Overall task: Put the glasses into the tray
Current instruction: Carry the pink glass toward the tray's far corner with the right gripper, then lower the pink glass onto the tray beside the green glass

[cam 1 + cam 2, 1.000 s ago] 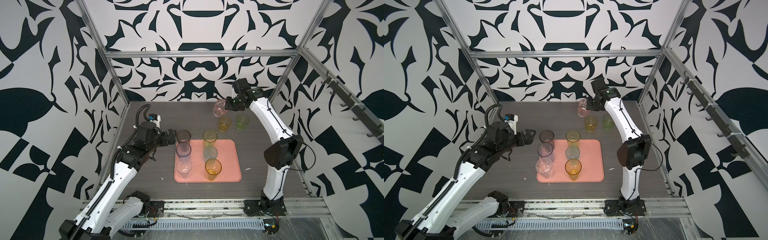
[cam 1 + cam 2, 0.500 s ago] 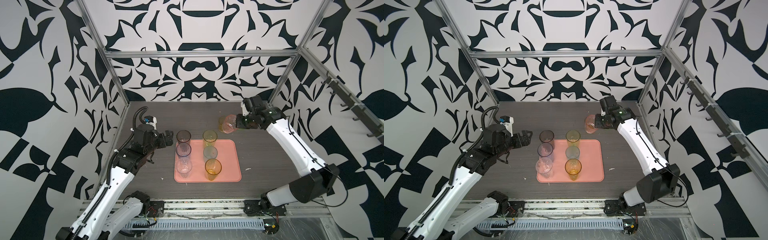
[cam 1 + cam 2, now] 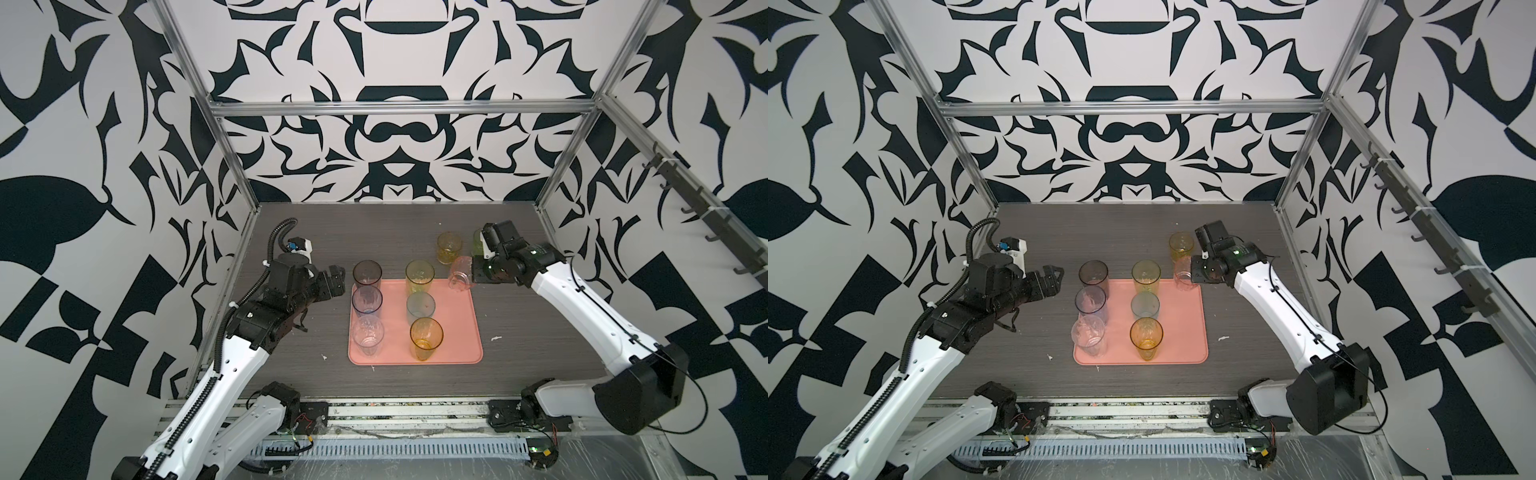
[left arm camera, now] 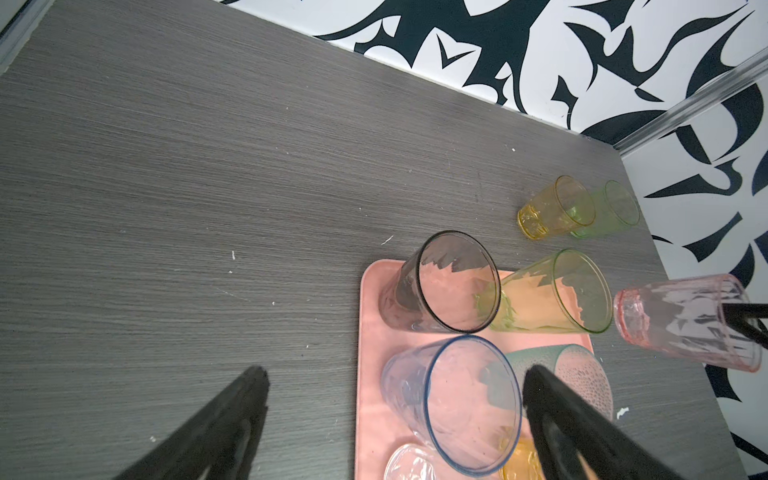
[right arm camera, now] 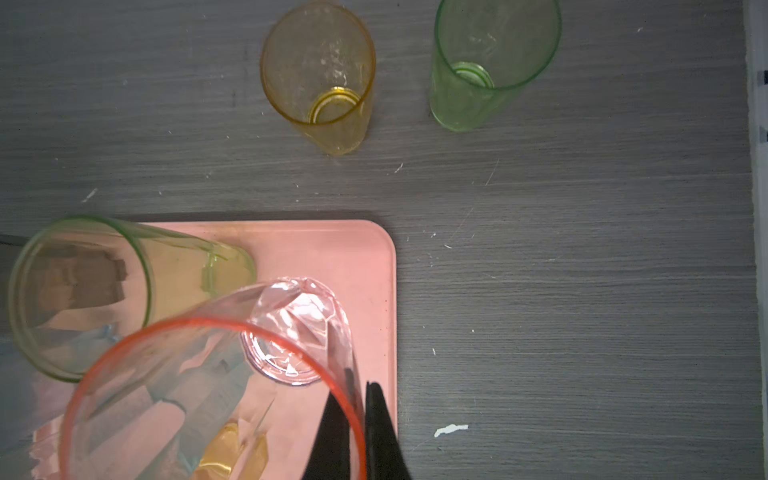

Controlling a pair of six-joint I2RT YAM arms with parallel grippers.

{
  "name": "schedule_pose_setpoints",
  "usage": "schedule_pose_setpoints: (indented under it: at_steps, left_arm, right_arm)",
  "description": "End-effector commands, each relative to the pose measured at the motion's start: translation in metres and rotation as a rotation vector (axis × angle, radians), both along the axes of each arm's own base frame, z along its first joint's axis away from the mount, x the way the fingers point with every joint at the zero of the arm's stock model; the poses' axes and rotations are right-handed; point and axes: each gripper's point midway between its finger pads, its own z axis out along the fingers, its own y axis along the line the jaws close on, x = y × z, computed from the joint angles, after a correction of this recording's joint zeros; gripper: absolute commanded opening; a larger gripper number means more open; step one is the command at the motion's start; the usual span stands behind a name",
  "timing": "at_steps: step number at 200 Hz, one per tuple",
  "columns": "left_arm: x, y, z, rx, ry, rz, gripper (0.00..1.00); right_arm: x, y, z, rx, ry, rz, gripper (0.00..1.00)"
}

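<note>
Since the earlier frames, the right gripper (image 5: 357, 399) had carried the pink tumbler (image 3: 459, 274) from the table (image 3: 395, 232) behind the tray (image 3: 461, 328) to a position above the tray's far right corner. We found the left gripper (image 3: 336, 281) little changed, just off the tray's far left corner, its jaws spread wide and empty.

We noted the right jaws pressed together on the pink tumbler's wall at the rim, one finger inside and one outside. The tumbler hung tilted, base toward the tray, not yet set down. Six tumblers stood on the tray. The smoky grey tumbler (image 3: 367, 276), blue tumbler (image 3: 367, 301) and clear tumbler (image 3: 367, 336) ran down its left side. The tall yellow-green tumbler (image 3: 419, 276), teal tumbler (image 3: 420, 307) and tall amber tumbler (image 3: 426, 338) ran down its middle. The short amber tumbler (image 5: 320, 79) and short green tumbler (image 5: 492, 62) stood on the table behind the tray's far right corner.

In our judgement the hold was the chief risk: a one-wall pinch on a smooth wall could let the tumbler swing or slip. A tilted base could land on the low raised rim at the rounded corner and tip the tumbler off the tray. A drift toward the tray's middle could knock the tall yellow-green tumbler, which stood near.

Open room lay along the tray's right side, bare from far corner to near corner. We judged a set-down slightly inward of the right rim the safest.
</note>
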Motion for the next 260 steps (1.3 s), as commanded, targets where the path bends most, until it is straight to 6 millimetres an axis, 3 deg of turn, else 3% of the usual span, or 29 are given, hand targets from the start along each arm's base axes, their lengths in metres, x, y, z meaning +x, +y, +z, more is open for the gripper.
schedule_pose_setpoints:
  at_steps: [1, 92, 179, 260]
  left_arm:
    - [-0.001, 0.004, -0.003, 0.002, 0.006, 0.021, 0.99]
    - [-0.003, 0.004, -0.012, -0.006, 0.024, 0.023, 0.99]
    - [-0.011, 0.010, -0.015, 0.002, 0.025, 0.040, 1.00]
    - [-0.010, 0.010, -0.019, 0.007, 0.032, 0.041, 0.99]
  right_arm:
    - [0.005, 0.004, 0.003, 0.028, -0.056, -0.025, 0.00]
    - [0.014, -0.002, -0.037, -0.057, -0.009, -0.046, 0.00]
    - [0.033, 0.013, -0.065, -0.032, 0.045, -0.049, 0.00]
    - [0.037, 0.014, -0.078, -0.052, 0.075, -0.049, 0.01]
